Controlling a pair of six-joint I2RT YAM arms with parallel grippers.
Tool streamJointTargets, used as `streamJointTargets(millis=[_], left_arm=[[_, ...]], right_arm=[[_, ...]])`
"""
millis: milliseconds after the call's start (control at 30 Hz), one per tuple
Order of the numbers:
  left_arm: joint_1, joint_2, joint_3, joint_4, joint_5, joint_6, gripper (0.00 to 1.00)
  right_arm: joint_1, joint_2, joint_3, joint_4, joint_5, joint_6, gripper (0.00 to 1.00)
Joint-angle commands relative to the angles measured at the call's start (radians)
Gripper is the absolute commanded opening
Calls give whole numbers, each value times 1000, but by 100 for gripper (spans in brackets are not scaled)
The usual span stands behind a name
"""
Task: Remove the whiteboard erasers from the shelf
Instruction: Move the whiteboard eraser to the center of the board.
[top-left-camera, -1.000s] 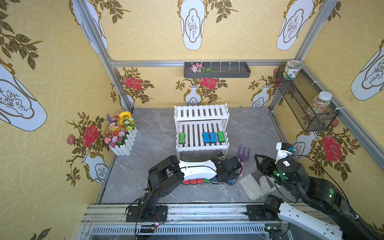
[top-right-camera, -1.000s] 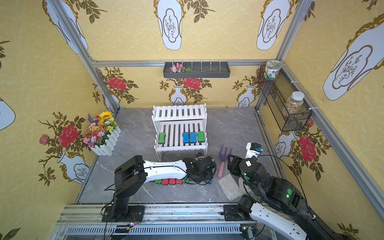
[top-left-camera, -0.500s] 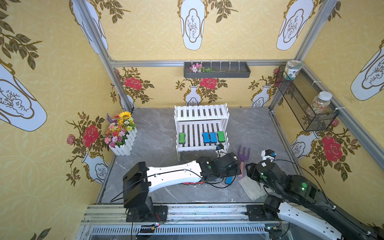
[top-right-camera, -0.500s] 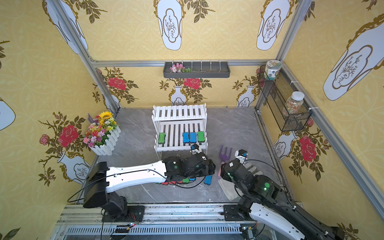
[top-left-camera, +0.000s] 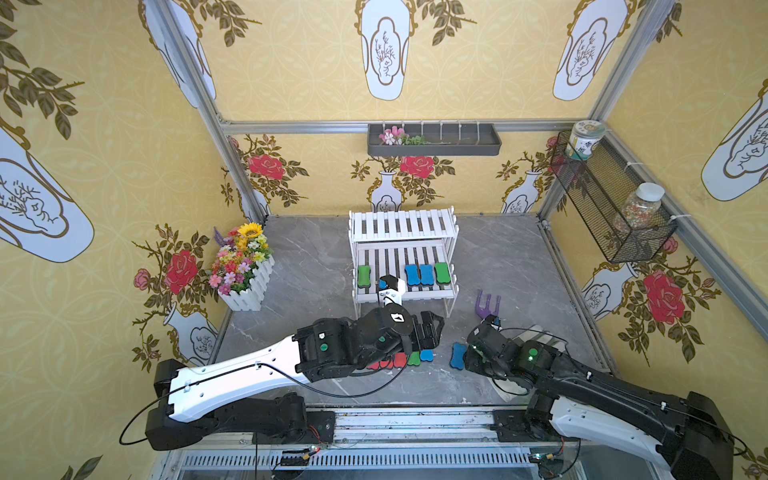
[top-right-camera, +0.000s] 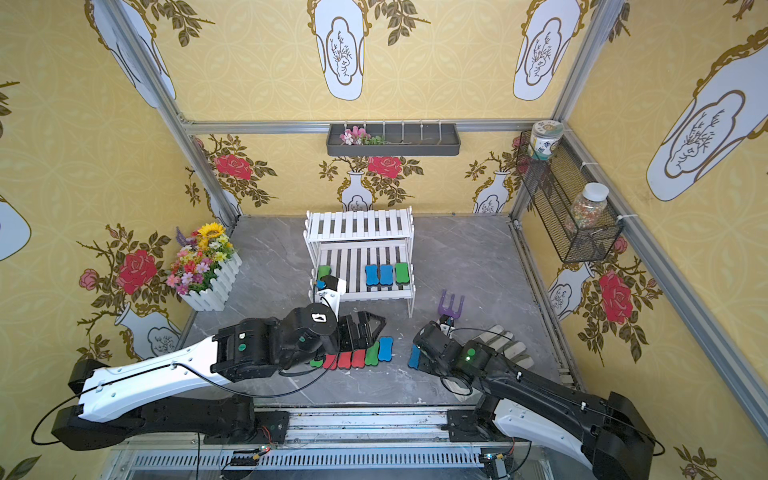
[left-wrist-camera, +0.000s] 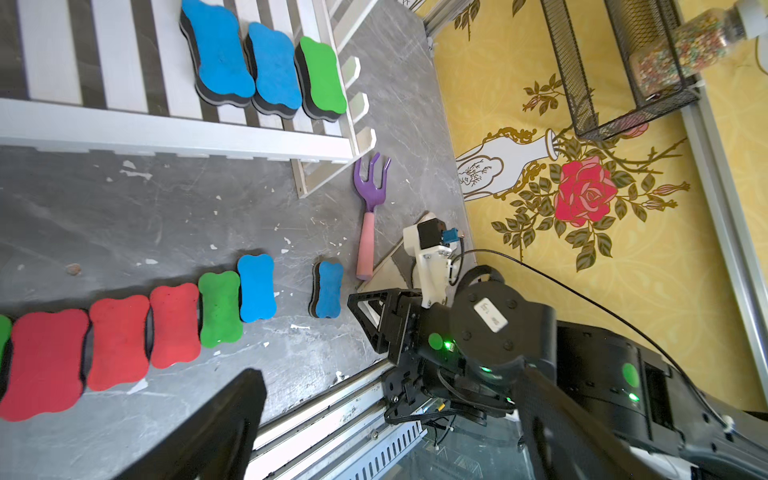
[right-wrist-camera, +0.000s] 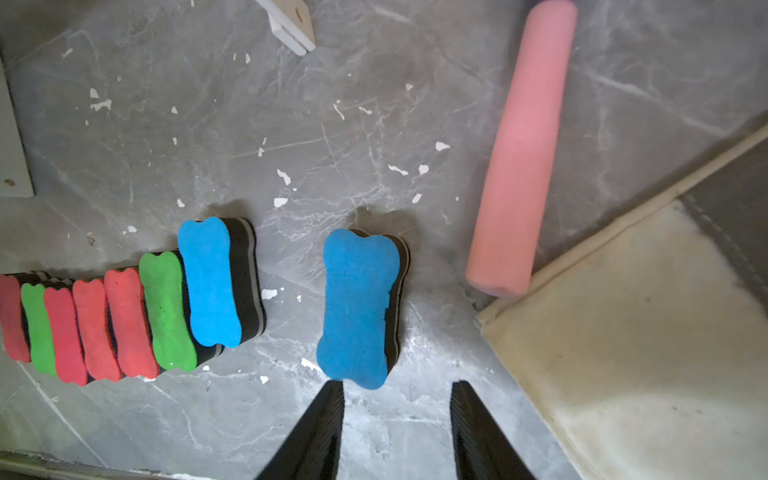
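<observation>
Eight of twelve whiteboard erasers (right-wrist-camera: 166, 311) off shelf (top-left-camera: 403, 224), on worktop (top-left-camera: 316, 266): row of seven, plus lone blue eraser (right-wrist-camera: 357, 307). Four to go on lower tier (green, two blue, green). Left pincer (top-right-camera: 362, 329) wide apart, empty, near row. Right pincer (right-wrist-camera: 397, 386) apart, just short of lone blue. Grey marbled surface, white-flecked; yellow floral walls.

grey floor (top-left-camera: 311, 257) holds shelf (top-left-camera: 403, 224), erasers (top-right-camera: 357, 358), flowerbox (top-left-camera: 249, 293), fork (top-left-camera: 487, 305), glove (top-right-camera: 505, 343).

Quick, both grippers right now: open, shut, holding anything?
Left gripper: open, holding nothing.
Right gripper: open, holding nothing; a blue eraser lies just ahead of its tips, not gripped.
</observation>
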Motion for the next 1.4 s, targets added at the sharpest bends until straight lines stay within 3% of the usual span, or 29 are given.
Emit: streamJointTargets(millis=[0,667,1367], left_arm=[[0,-39,24,-66,-24,58,100],[1,-188,78,-222,-127,49,100],[1,-196,56,-235,-157,44,99]], right_arm=[[3,34,-8,75,4,-1,47],[-60,364,106,177,-84,-224,42],[-90,491,195,274,-216,-390,39]])
